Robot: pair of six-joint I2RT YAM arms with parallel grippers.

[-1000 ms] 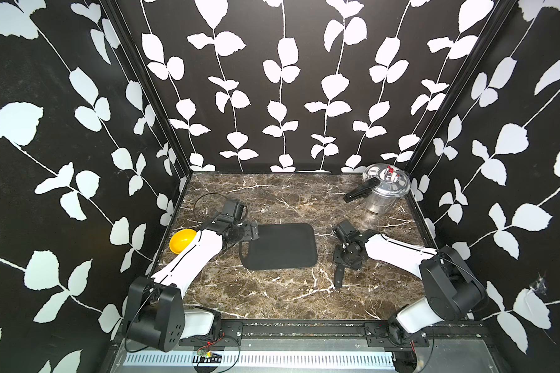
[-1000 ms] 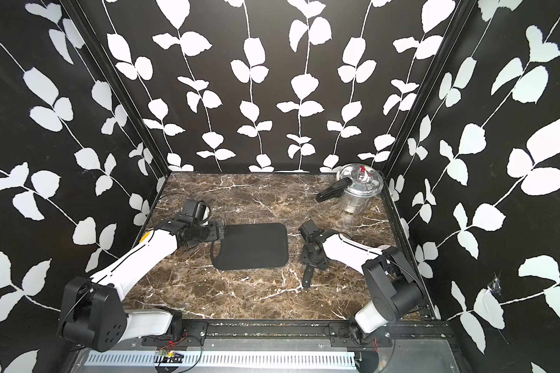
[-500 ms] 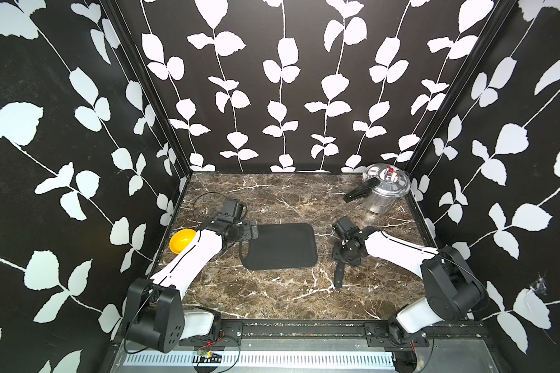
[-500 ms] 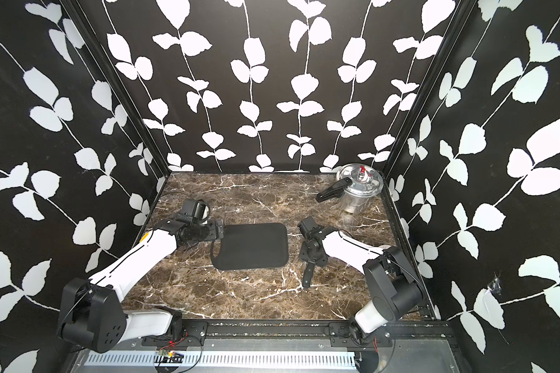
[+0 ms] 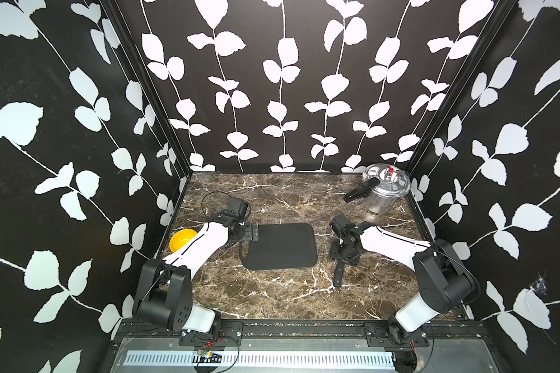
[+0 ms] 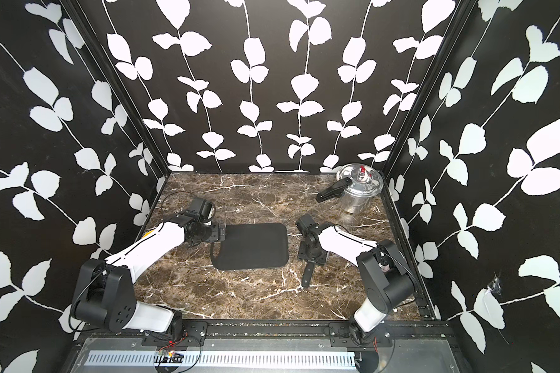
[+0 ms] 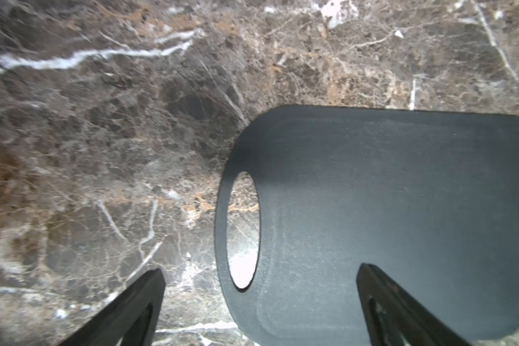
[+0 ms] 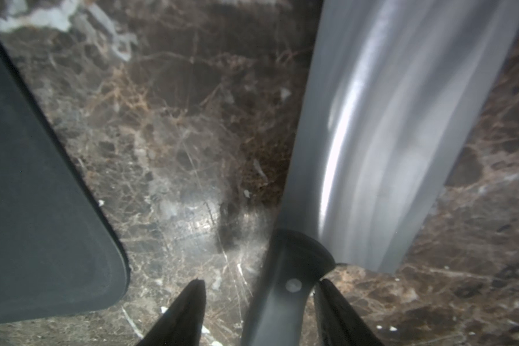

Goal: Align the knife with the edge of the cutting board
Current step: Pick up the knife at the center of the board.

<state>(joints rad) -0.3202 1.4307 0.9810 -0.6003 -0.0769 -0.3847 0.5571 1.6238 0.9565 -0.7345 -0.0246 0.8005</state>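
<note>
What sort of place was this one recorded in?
Probably a mock kitchen counter inside an enclosed robot test booth: a marble-look tabletop walled by black leaf-patterned panels, set with a black cutting board, a knife and a steel pressure cooker.

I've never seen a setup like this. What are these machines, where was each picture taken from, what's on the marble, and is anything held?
These are two robot arms, the left arm and the right arm, mounted at the near edge of a marble table. Two pictures look down on the scene; two come from cameras on the wrists. On the table lie a black board, a knife beside it, a pot in the far corner and a yellow object by the left arm. Each arm ends in a two-fingered tool. The left tool is open above the board's handle hole. The right tool straddles the knife's handle, open with a gap on one side, so nothing is gripped.
</note>
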